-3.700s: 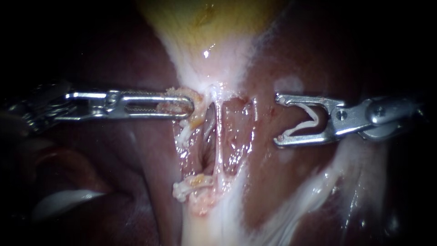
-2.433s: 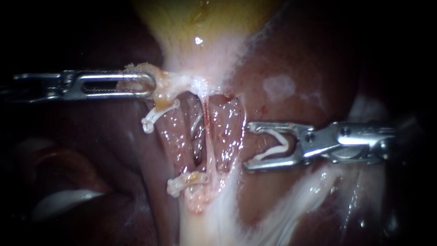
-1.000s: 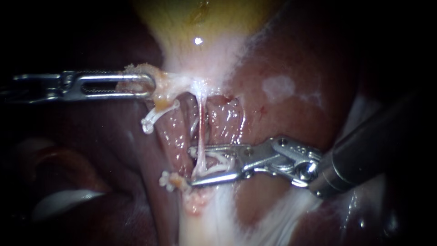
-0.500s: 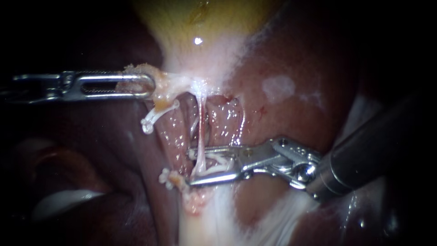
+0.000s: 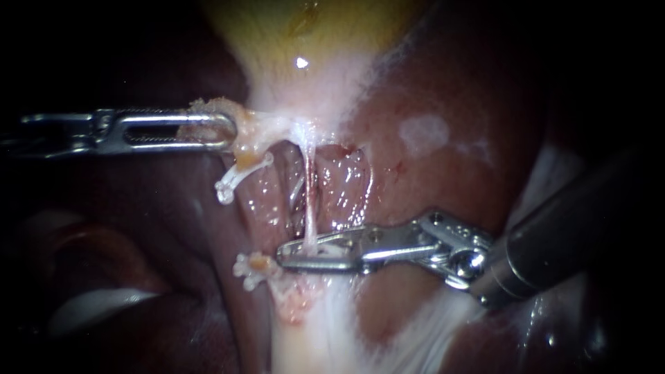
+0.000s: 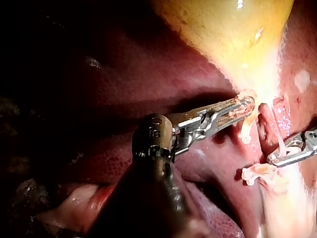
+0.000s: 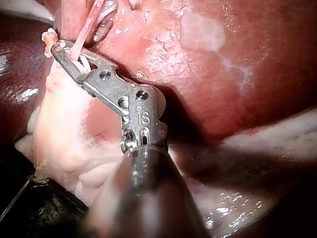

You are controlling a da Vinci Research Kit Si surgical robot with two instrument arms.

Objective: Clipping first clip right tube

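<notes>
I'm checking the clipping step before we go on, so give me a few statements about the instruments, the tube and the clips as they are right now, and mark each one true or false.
1. The right instrument has its jaws shut on the thin tube. True.
2. The left instrument is open and holds nothing. False: its jaws are shut on tissue at the foot of the gallbladder.
3. In the endoscope view the gallbladder lies above the thin tube. True.
4. No clip shows anywhere. False: a white upper clip lies just below the left instrument's tip, and a white lower clip lies beside the right instrument's tip.
</notes>
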